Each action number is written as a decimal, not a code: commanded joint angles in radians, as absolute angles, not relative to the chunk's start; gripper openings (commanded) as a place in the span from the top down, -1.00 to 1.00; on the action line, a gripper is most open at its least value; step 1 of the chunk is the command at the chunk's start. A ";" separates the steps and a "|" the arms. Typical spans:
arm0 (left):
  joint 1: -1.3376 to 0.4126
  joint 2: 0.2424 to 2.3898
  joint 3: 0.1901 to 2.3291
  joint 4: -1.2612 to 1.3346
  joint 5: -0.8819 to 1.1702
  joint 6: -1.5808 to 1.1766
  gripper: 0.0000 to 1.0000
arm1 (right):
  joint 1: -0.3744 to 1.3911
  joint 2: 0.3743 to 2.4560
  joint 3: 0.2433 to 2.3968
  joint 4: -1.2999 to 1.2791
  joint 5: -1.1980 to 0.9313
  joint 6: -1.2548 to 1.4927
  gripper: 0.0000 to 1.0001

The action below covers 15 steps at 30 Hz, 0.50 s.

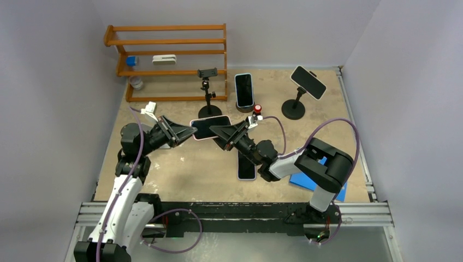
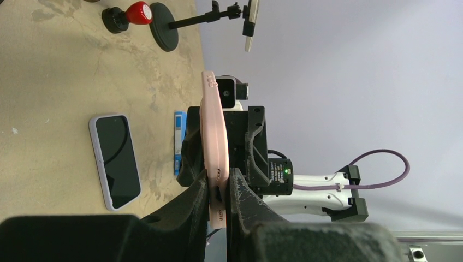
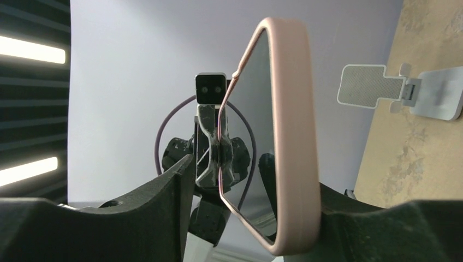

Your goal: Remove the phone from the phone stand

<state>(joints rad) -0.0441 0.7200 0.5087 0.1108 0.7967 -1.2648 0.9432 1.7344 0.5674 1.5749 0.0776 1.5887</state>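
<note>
A pink-cased phone [image 1: 210,127] hangs in the air above the middle of the table, off any stand. My left gripper [image 1: 183,132] is shut on its left end; the left wrist view shows the fingers [image 2: 219,188] clamped on the phone's thin edge [image 2: 214,125]. My right gripper [image 1: 221,132] is open around the phone's right end. In the right wrist view the phone [image 3: 289,142] rests against the right finger [image 3: 355,213], with a wide gap to the left finger [image 3: 158,202]. An empty clamp stand [image 1: 207,73] rises behind the phone.
Two more phones sit in stands at the back [image 1: 244,90] [image 1: 307,82]. Another phone [image 1: 246,166] lies flat under my right arm. A red-knobbed object [image 1: 256,109], a blue pad [image 1: 322,180], a wooden rack [image 1: 169,60] and a white holder [image 3: 393,90] are around.
</note>
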 commanded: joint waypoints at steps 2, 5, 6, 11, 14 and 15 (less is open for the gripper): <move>-0.057 0.707 0.572 0.205 0.818 -1.288 1.00 | 0.942 1.726 0.580 1.723 0.087 1.576 0.03; -0.064 0.710 0.573 0.207 0.824 -1.291 1.00 | 0.942 1.737 0.578 1.749 0.090 1.578 0.16; -0.066 0.710 0.576 0.207 0.826 -1.292 1.00 | 0.942 1.739 0.577 1.757 0.093 1.578 0.18; -0.077 0.709 0.588 0.189 0.831 -1.282 1.00 | 0.942 1.744 0.585 1.775 0.106 1.573 0.21; -0.080 0.710 0.586 0.187 0.830 -1.281 1.00 | 0.942 1.745 0.593 1.775 0.102 1.563 0.28; -0.081 0.710 0.587 0.185 0.830 -1.277 1.00 | 0.941 1.743 0.593 1.773 0.098 1.553 0.34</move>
<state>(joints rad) -0.0734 0.7200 0.5217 0.1070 0.8078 -1.2713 0.9428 1.7473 0.5671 1.5784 0.0868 1.5833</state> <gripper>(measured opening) 0.122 0.372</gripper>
